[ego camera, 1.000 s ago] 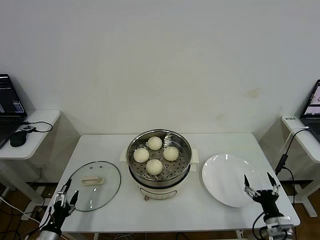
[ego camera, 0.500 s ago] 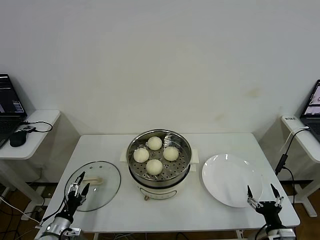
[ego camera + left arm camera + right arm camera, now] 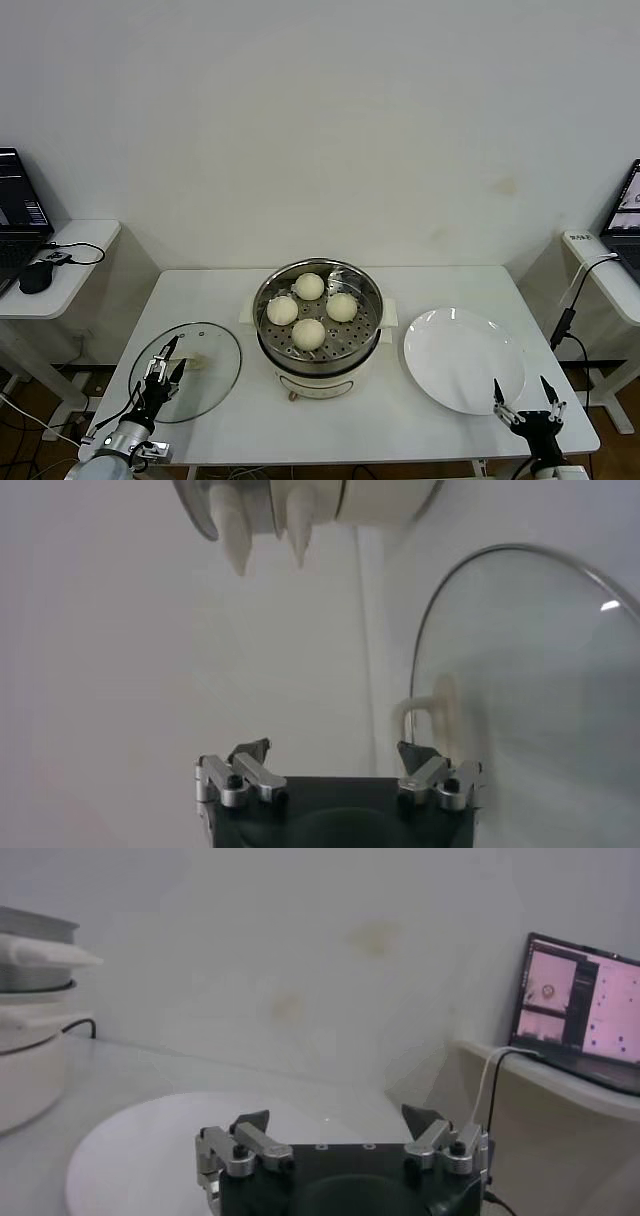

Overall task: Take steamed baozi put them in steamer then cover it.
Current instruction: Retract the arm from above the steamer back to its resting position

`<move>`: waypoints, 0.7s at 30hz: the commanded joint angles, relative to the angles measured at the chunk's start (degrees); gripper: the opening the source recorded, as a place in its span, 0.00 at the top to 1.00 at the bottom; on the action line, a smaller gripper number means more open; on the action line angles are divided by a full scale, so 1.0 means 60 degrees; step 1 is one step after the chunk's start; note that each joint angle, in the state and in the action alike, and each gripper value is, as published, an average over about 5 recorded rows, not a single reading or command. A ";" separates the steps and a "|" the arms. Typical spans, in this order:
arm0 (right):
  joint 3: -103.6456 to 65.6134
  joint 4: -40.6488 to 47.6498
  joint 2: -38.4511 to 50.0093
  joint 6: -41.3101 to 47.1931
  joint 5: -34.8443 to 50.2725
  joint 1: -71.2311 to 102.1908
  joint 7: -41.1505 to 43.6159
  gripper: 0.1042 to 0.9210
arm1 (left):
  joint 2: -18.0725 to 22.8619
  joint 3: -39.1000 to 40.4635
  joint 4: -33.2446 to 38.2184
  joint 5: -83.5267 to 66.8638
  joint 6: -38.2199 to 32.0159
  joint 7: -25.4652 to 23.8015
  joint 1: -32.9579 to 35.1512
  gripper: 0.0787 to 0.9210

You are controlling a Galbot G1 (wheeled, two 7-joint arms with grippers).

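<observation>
all 4 baozi [image 3: 309, 333] sit in the steamer [image 3: 318, 322], so covering is next. the left gripper [image 3: 163, 366], fingers spread, hovers over the cover [image 3: 190, 372] lying left of the pot; it must close on the handle [image 3: 437, 710]. the right gripper [image 3: 528, 410], spread, idles by the plate [image 3: 463, 358].

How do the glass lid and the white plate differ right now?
The cover is clear glass with a metal rim and a cream bar handle; the plate is opaque white and bare. The cover lies left of the steamer with the open left gripper over its near edge; the plate lies right, the right gripper open by its near edge. Both are round and flat on the table.
</observation>
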State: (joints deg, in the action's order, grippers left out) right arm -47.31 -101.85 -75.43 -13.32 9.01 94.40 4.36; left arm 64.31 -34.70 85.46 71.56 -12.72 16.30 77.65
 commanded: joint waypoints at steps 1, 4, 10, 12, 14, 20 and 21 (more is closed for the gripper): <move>0.0015 0.0022 -0.0046 -0.0028 -0.0036 0.0054 0.0009 0.12 | -0.0032 0.0084 -0.0294 0.0069 0.0012 -0.0042 -0.0248 0.12; 0.0039 0.0032 -0.0060 -0.0031 -0.0059 0.0068 0.0018 0.12 | -0.0066 0.0083 -0.0361 0.0071 0.0039 -0.0067 -0.0245 0.12; 0.0102 0.0065 -0.0085 -0.0032 -0.0105 0.0069 0.0028 0.12 | -0.0124 0.0058 -0.0596 0.0068 0.0070 -0.0092 -0.0455 0.12; 0.0129 0.0080 -0.0100 -0.0032 -0.0125 0.0068 0.0031 0.12 | -0.0142 0.0063 -0.0680 0.0061 0.0086 -0.0119 -0.0579 0.12; 0.0151 0.0099 -0.0117 -0.0034 -0.0152 0.0070 0.0037 0.12 | -0.0164 0.0081 -0.0780 0.0054 0.0109 -0.0160 -0.0720 0.12; 0.0167 0.0133 -0.0146 -0.0040 -0.0203 0.0092 0.0054 0.12 | -0.0198 0.0169 -0.1054 0.0025 0.0168 -0.0271 -0.1035 0.12; 0.0166 0.0138 -0.0152 -0.0042 -0.0205 0.0090 0.0054 0.12 | -0.0194 0.0185 -0.1080 0.0009 0.0171 -0.0280 -0.1072 0.12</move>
State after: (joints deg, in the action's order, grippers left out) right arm -46.35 -101.04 -76.28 -13.53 7.91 94.90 4.65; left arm 63.15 -33.78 80.54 71.71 -11.76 14.84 73.34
